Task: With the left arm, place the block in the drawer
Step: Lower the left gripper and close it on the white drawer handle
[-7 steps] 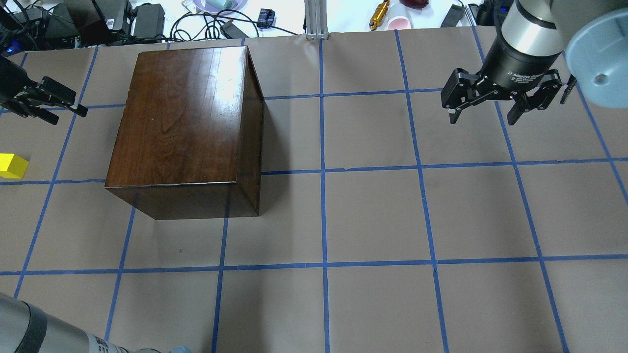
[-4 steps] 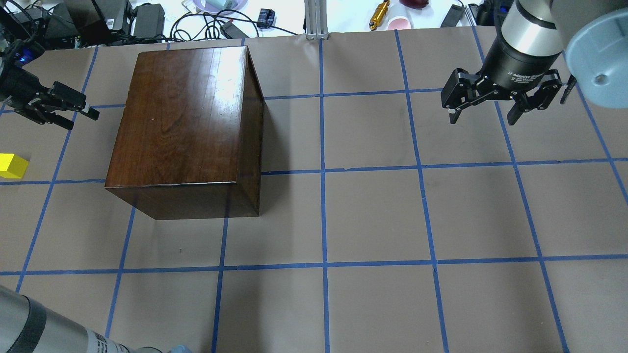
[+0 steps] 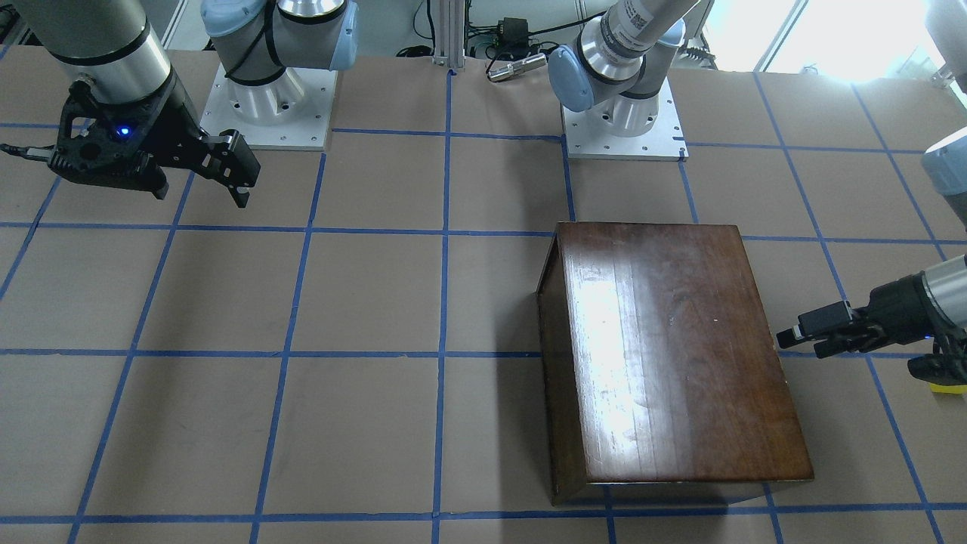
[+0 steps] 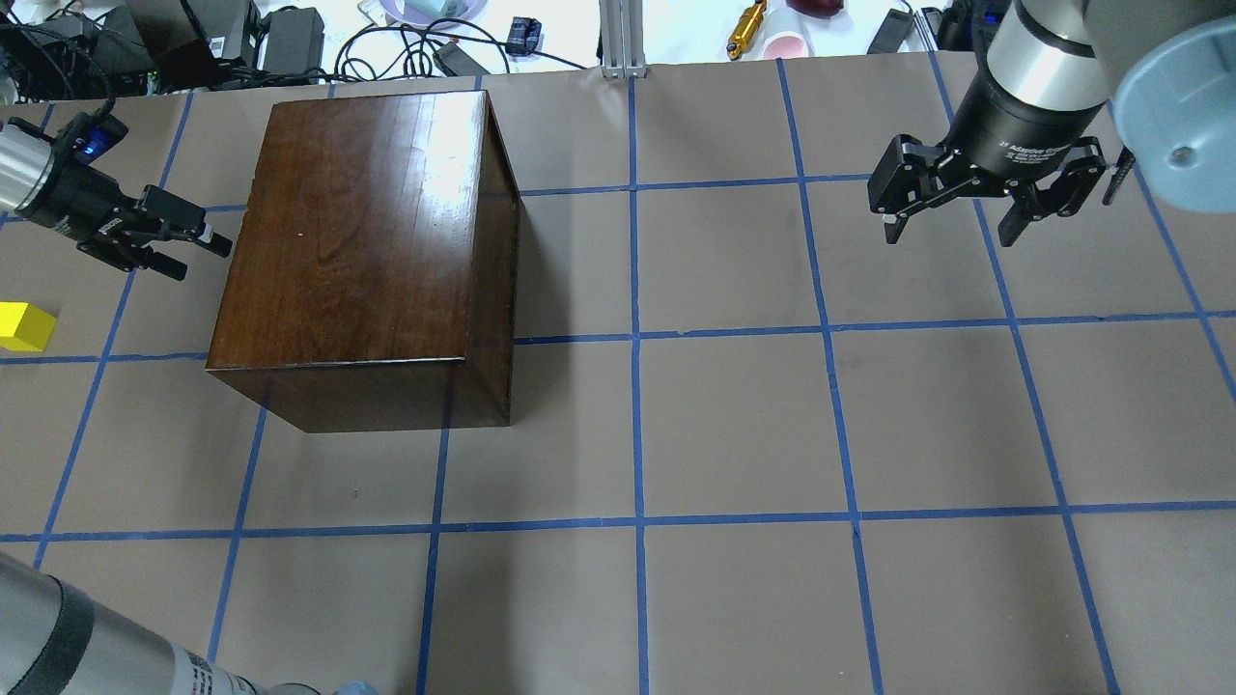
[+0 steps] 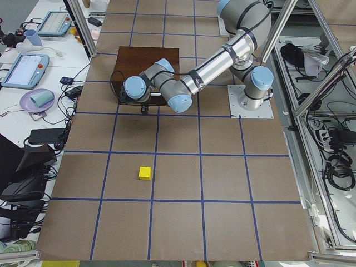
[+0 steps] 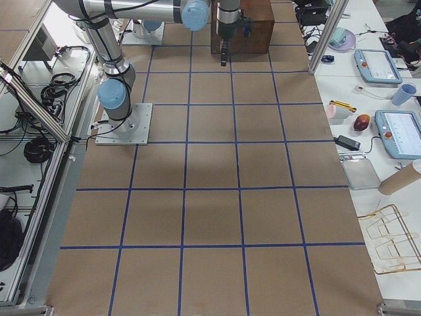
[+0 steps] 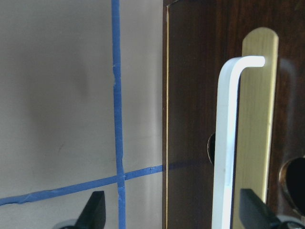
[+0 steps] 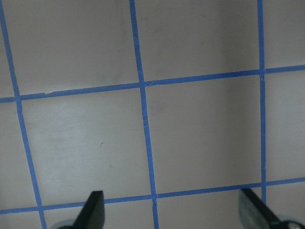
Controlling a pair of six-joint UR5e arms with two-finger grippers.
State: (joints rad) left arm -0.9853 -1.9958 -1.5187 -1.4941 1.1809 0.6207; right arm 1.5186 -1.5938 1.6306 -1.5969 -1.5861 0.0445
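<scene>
The yellow block [image 4: 24, 326] lies on the table to the left of the dark wooden box [image 4: 357, 241]; it also shows in the exterior left view [image 5: 145, 173]. The drawer [image 7: 200, 119] is shut in the box; the left wrist view shows its dark front with a white handle [image 7: 226, 143] on a brass plate. My left gripper [image 4: 203, 259] is open and empty, level with the box's left side and pointing at the drawer front, close to the handle. My right gripper [image 4: 951, 227] is open and empty, high at the far right.
Blue tape lines grid the brown table [image 4: 734, 425]. Cables, power bricks and small items lie beyond the far edge [image 4: 406, 39]. Both arm bases [image 3: 623, 113] stand at the robot's side of the table.
My left gripper has moved right, toward the box's left side, and a little nearer the camera. The block, box and right arm have not moved.
</scene>
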